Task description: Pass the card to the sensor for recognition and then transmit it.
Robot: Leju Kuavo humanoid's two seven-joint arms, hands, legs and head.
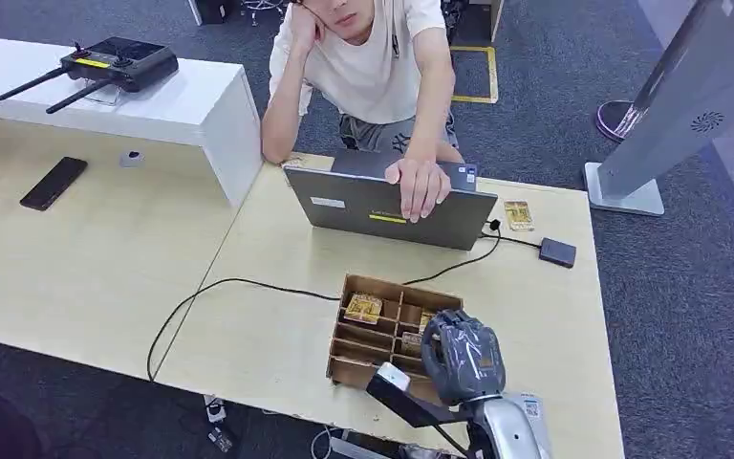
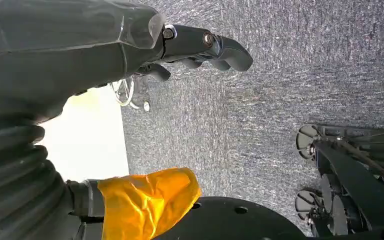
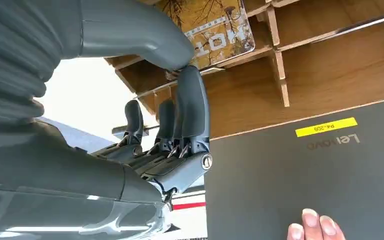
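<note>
One hand [image 1: 462, 356] perhaps pinching card [image 3: 215, 27].

Desk [image 1: 277, 363]: divided wooden box [image 1: 382, 330] near front edge, cards [image 1: 364, 307] in compartments; right hand [image 1: 462, 356] over box's right side; laptop [image 1: 392, 206] at back edge under a person's hand [image 1: 419, 185]; black sensor [image 1: 557, 252] near right edge.

Far edge of desk [image 1: 277, 344]: laptop [image 1: 392, 206] with a person's hand [image 1: 419, 186] on its lid blocks it.
Near edge: wooden divider box [image 1: 387, 330], right hand [image 1: 461, 356] over it.
Right edge: black sensor [image 1: 557, 252] and a card [image 1: 518, 215] by it.
Left part: a phone, a glass, a cable [image 1: 210, 292] and a white shelf with a controller on it.
</note>
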